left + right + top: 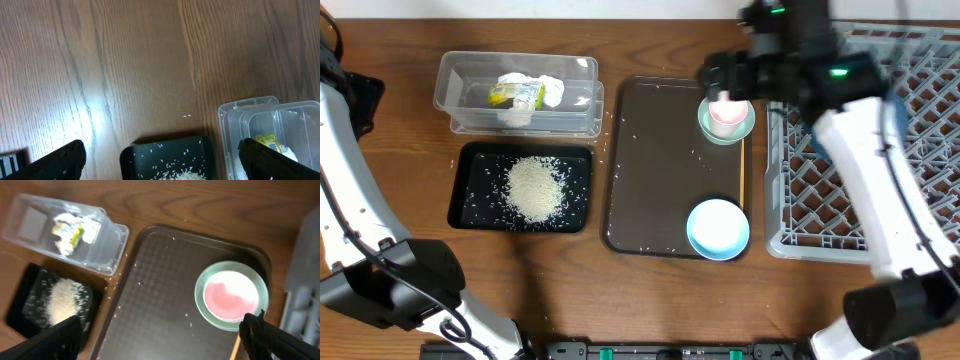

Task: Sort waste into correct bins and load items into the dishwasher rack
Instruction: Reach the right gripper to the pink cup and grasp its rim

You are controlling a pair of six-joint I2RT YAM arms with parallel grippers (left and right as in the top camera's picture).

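Left pincer and right pincer both spread; small pink cup in round mint-green bowl just ahead of the right pincer's right finger, near flat brown plastic tray edge.

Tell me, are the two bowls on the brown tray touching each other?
Apart. The overhead view shows a wide stretch of bare brown tray between the mint-green bowl and the light blue bowl.

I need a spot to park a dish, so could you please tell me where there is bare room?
The brown tray is mostly bare left of the mint-green bowl and light blue bowl. The table is bare in front of the black tray. Crowded: bowls beside the rack.
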